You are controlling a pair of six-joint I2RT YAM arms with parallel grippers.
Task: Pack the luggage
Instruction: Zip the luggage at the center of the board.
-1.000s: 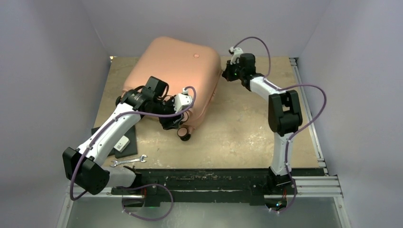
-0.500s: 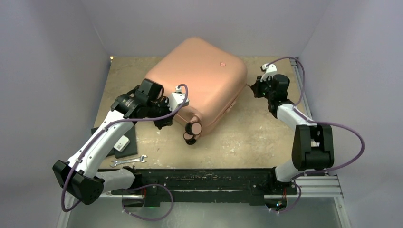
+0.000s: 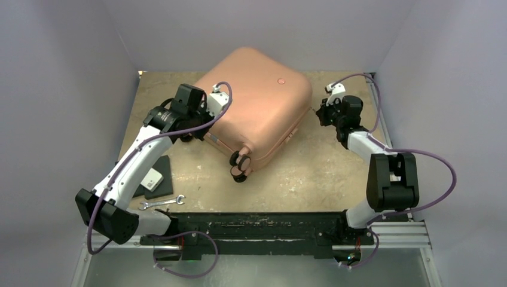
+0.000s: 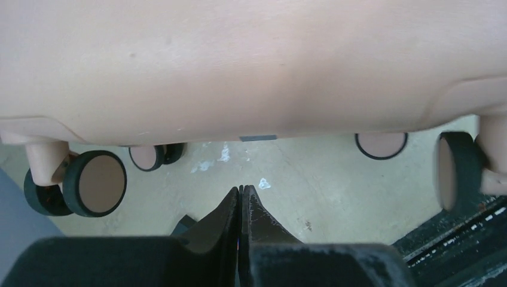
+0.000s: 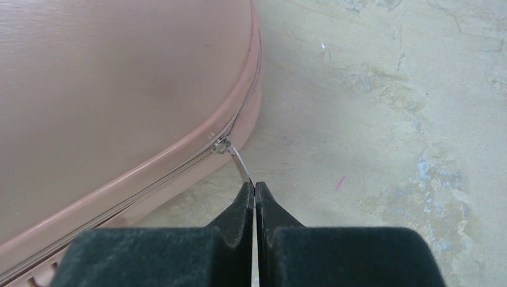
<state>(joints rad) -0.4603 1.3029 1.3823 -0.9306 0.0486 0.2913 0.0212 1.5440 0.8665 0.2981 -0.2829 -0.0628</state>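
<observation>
Luggage: the luggage is lying flat and zipped shut on the counter, at the far middle and turned at an angle, with its salmon shell facing up.
Wheels: the wheels are pointing toward the near edge; in the left wrist view, several of them are showing under the shell's rim.
Left gripper: the left gripper is sitting high over the counter at the luggage's left side, aiming at the edge between the wheels. Its jaws are pressing together with nothing between them. The tips are not touching the shell.
Right gripper: the right gripper is sitting just beside the luggage's right corner, its jaws pinching tight on the end of the zipper pull.
Zipper pull: it is stretching out from the slider on the seam, slanting away from the shell and down into the jaws.
Pad: a black pad carrying a white box is lying at the near left, partly under the left arm.
Wrench: a wrench is lying just beside the pad, nearer the bases, well apart from the luggage.
</observation>
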